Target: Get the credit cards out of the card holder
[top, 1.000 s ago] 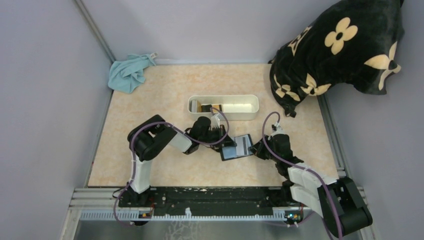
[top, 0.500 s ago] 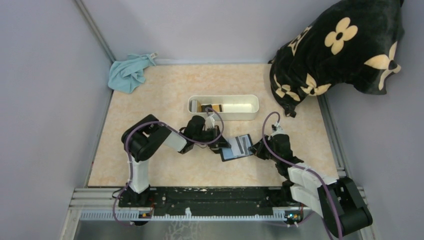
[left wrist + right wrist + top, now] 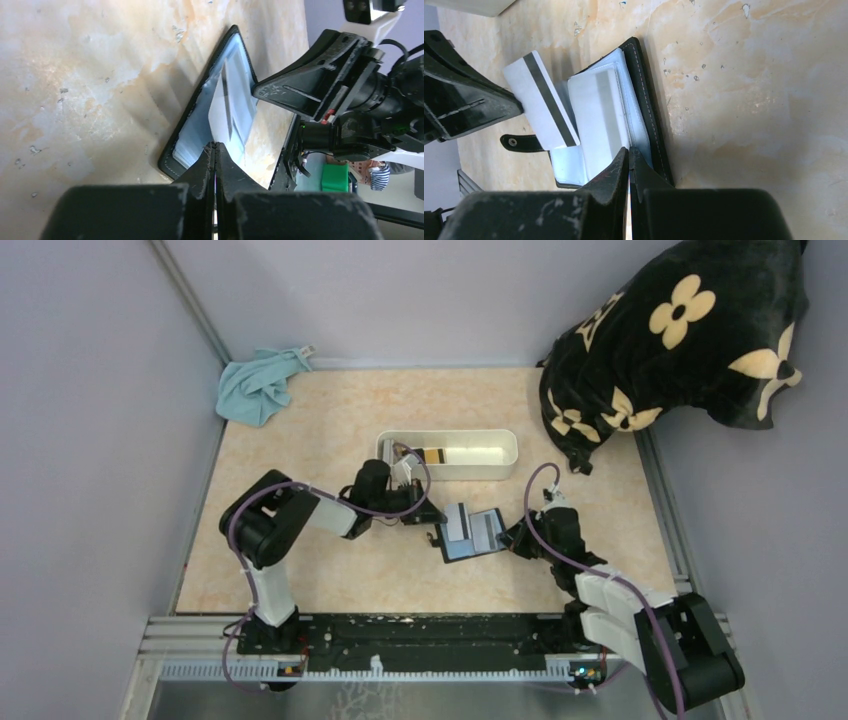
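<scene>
Over the last second the left gripper [image 3: 215, 146] has moved away to the left, its jaws closed tight on the edge of one credit card [image 3: 542, 101]. This card is now fully out of the open card holder [image 3: 478, 540], which lies on the table [image 3: 320, 430] between the arms. The right gripper [image 3: 629, 152], also closed, pinches the holder's edge and keeps it in place. A second card [image 3: 599, 117] is still in its slot, so I judge the task is only partly done.
</scene>
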`<action>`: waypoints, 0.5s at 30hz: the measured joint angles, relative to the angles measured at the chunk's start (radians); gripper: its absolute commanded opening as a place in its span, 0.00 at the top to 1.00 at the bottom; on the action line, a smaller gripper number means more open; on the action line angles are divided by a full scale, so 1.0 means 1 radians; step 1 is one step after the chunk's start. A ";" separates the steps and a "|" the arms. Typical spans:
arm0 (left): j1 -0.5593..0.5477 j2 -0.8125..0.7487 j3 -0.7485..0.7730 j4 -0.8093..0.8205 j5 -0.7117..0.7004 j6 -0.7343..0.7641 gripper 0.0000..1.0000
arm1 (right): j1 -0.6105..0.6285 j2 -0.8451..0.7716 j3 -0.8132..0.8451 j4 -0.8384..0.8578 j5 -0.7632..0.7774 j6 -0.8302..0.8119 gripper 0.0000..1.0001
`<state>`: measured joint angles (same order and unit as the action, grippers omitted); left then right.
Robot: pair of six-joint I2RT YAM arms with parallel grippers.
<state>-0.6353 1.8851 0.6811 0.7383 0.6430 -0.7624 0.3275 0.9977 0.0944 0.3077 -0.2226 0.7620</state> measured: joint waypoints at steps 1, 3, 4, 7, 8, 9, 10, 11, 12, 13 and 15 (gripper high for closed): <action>0.003 -0.011 0.000 -0.004 0.004 0.002 1.00 | 0.000 0.000 0.001 0.000 0.000 0.000 0.99; 0.003 -0.030 0.000 -0.007 0.010 0.004 1.00 | 0.000 0.007 0.005 0.001 0.000 0.000 0.99; 0.003 -0.040 0.000 -0.007 0.014 0.004 1.00 | 0.000 0.011 0.006 0.003 -0.001 0.000 0.99; 0.003 -0.069 0.000 -0.008 0.026 0.004 1.00 | 0.000 0.013 0.006 0.006 -0.002 -0.002 0.99; 0.003 -0.078 0.000 -0.009 0.030 0.004 1.00 | 0.000 0.013 0.006 0.007 -0.003 -0.002 0.99; 0.003 -0.085 0.000 -0.010 0.032 0.004 1.00 | 0.000 0.013 0.006 0.009 -0.005 -0.003 0.99; 0.003 -0.093 0.000 -0.014 0.034 0.004 1.00 | 0.000 0.012 0.006 0.010 -0.007 -0.005 0.99; 0.003 -0.101 0.000 -0.019 0.035 0.005 1.00 | 0.000 0.010 0.006 0.010 -0.008 -0.008 0.99; 0.003 -0.108 0.001 -0.026 0.035 0.007 1.00 | 0.000 0.008 0.006 0.009 -0.008 -0.010 1.00; 0.003 -0.114 0.001 -0.031 0.035 0.010 1.00 | 0.000 0.003 0.006 0.005 -0.008 -0.012 1.00; 0.003 -0.122 0.001 -0.039 0.035 0.016 1.00 | 0.000 -0.007 0.006 -0.002 -0.011 -0.018 1.00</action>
<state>-0.6319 1.7634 0.6819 0.6991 0.6785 -0.7467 0.3279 0.9905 0.1001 0.3058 -0.2333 0.7437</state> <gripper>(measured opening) 0.004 0.009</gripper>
